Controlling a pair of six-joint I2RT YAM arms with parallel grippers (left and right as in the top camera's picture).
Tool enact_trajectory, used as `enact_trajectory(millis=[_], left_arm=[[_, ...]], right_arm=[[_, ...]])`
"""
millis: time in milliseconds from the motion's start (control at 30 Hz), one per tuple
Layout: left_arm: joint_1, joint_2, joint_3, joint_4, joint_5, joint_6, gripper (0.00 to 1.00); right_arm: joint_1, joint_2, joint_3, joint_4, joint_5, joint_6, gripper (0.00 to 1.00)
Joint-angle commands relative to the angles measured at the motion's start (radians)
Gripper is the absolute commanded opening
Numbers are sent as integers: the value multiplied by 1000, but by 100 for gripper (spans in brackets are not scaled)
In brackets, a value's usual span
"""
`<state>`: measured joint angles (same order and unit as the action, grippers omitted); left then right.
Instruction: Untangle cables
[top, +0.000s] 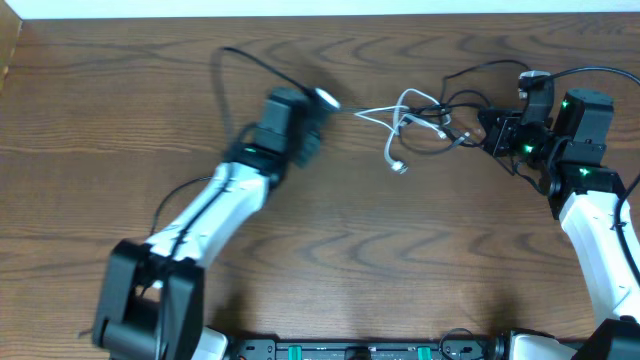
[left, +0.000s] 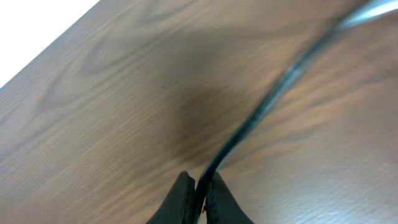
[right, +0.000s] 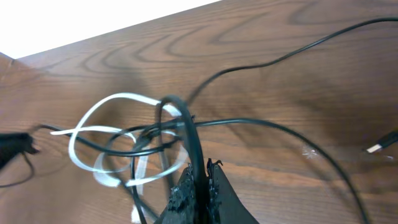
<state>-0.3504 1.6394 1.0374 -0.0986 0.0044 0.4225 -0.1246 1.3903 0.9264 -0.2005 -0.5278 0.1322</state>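
The left claw (left: 200, 182) is clamped on a taut black cable (left: 273, 93). The cable runs straight away from it, slanting up and right to a pale, blurred end. The right claw (right: 200, 173) pinches a black loop (right: 193, 137) that arches upright out of the tangle (top: 440, 120), where the white cable (right: 124, 95) coils. The tangle hangs above the far right part of the worktop (top: 330, 250), stretched left to right between the claws.

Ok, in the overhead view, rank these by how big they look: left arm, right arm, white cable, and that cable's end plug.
1. left arm, the longest stretch in view.
2. right arm, partly cut off by the frame edge, so only its visible part is ranked.
3. white cable.
4. end plug, tiny.
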Motion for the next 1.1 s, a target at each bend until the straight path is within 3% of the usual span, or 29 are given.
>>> enact_trajectory(millis=[0,233,433,633,800,900,1067], left_arm=[[140,-66,2,-48,-150,-142,8],[401,-140,2,-137,-284,-223,8],[656,-151,2,-151,-286,-342,8],[812,-151,2,-147,-283,-367,7],[824,-151,2,-143,-60,-361,7],[786,-151,2,-140,118,-256,8],[660,-151,2,-166,229,-79,8]], right_arm=[[8,-18,8,2,-2,12,1],[8,-18,8,3,2,11,1],[8,-18,8,2,12,10,1],[3,-18,8,3,47,8,1],[3,-18,8,5,48,8,1],[3,-18,8,5,47,8,1],[3,-18,8,5,47,9,1]])
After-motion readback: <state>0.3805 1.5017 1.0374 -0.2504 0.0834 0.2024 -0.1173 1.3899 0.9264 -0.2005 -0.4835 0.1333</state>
